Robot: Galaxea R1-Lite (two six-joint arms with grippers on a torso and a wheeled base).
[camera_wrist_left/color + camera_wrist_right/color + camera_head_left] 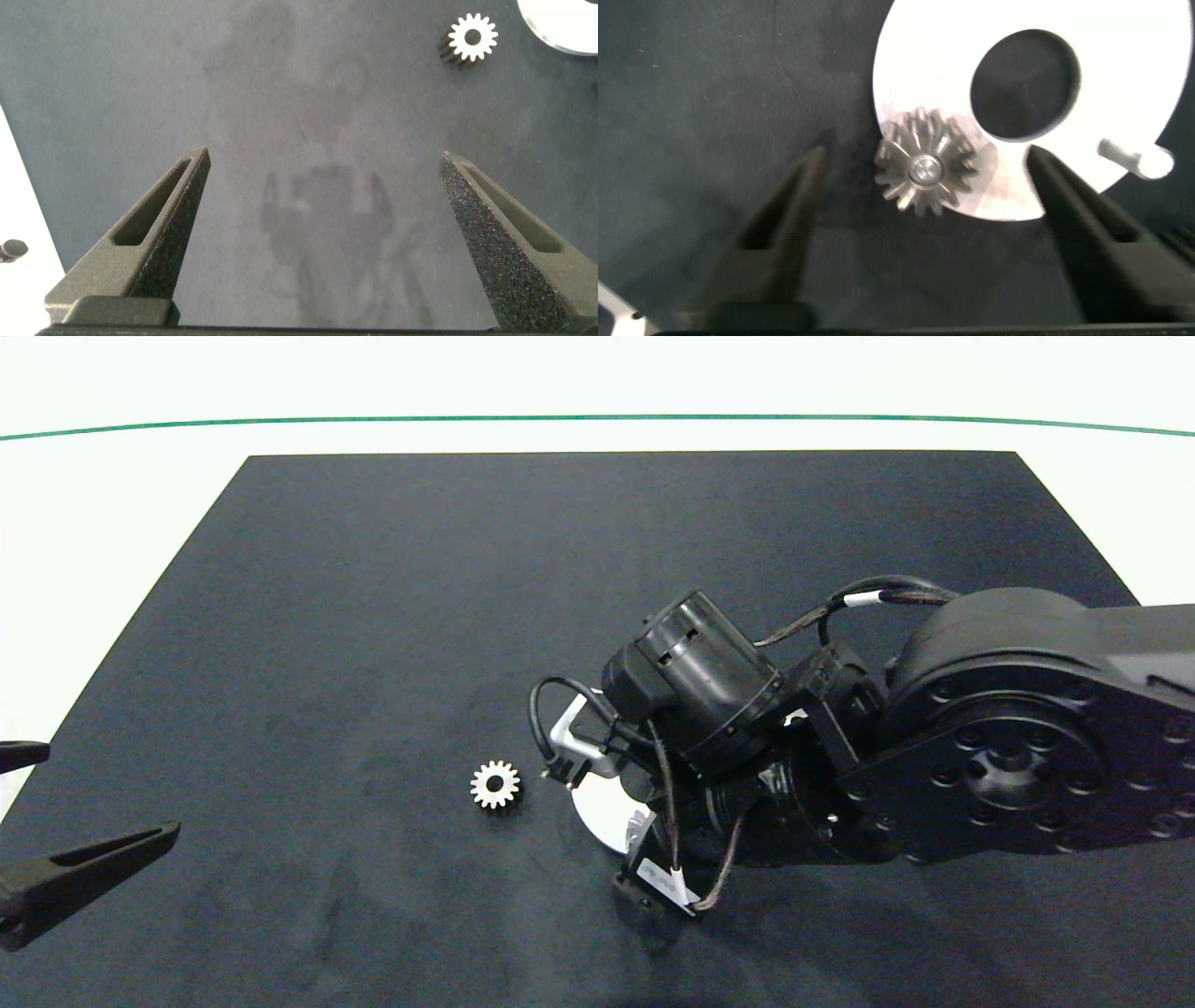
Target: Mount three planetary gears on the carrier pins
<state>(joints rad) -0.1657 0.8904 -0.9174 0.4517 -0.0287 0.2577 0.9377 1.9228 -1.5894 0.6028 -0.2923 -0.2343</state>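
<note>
While the left gripper (325, 201) waits spread wide at the mat's (373, 616) near-left edge, the right gripper (924, 201) hangs over the white disc (1120, 121), fingers parted and empty. One gear (924, 170) sits on a pin between them; another gear (495, 785) lies just beside the disc.

A dark, matte mat (392, 616) covers a white table (121, 523), spreading beneath and beyond the right gripper (924, 187). Past the mat's far edge, a thin green line (597, 418) crosses the white surface.
</note>
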